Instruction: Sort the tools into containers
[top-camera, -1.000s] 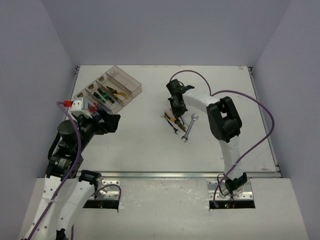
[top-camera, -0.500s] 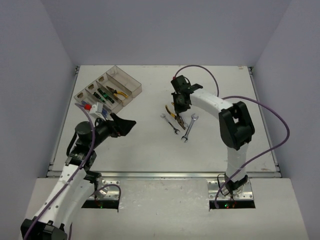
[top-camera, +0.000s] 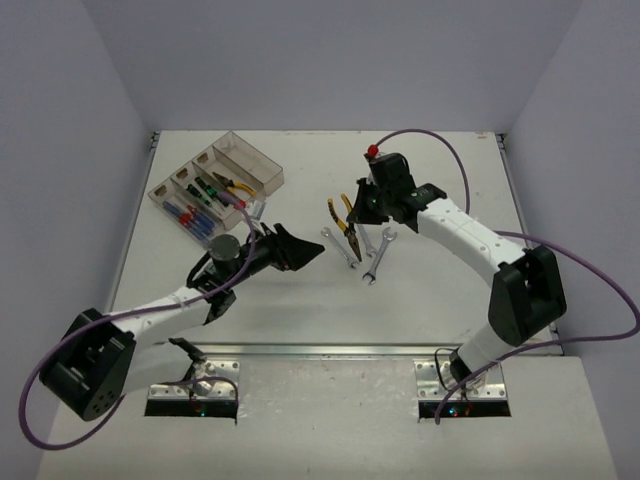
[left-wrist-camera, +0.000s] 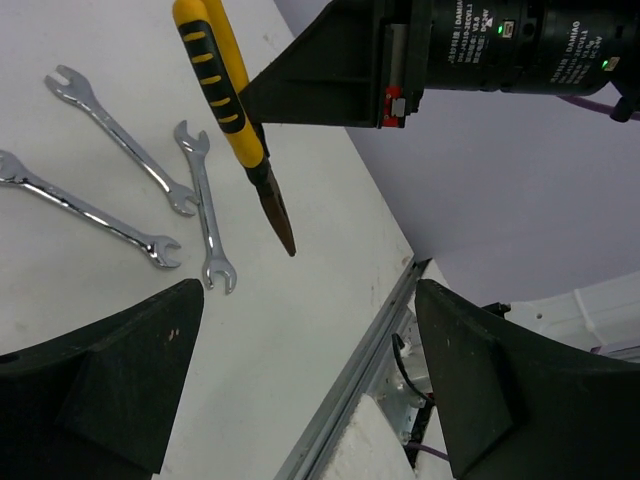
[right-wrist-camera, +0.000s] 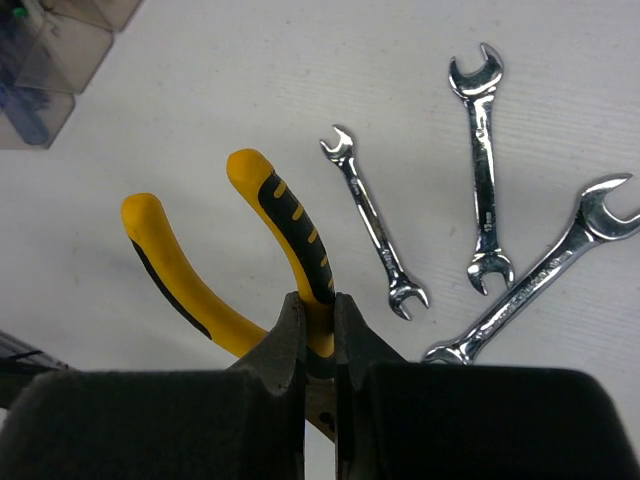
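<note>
My right gripper (top-camera: 360, 213) is shut on one handle of the yellow-black pliers (top-camera: 340, 215) and holds them above the table; the grip shows in the right wrist view (right-wrist-camera: 320, 310), pliers (right-wrist-camera: 290, 225). Three silver wrenches (top-camera: 342, 247) lie on the table below, also seen in the right wrist view (right-wrist-camera: 372, 220) and the left wrist view (left-wrist-camera: 120, 135). My left gripper (top-camera: 305, 250) is open and empty, well above the table left of the wrenches (left-wrist-camera: 308, 295). The pliers (left-wrist-camera: 225, 90) hang nose down in its view. The clear containers (top-camera: 262, 170) at the back left hold screwdrivers and another pair of pliers.
The table's near edge rail (left-wrist-camera: 350, 390) runs just past my left gripper. A corner of the containers (right-wrist-camera: 60, 40) shows in the right wrist view. Purple walls close in the table on three sides.
My left arm has swung from the containers out toward the table's middle. My right gripper has lifted the pliers off the table.
</note>
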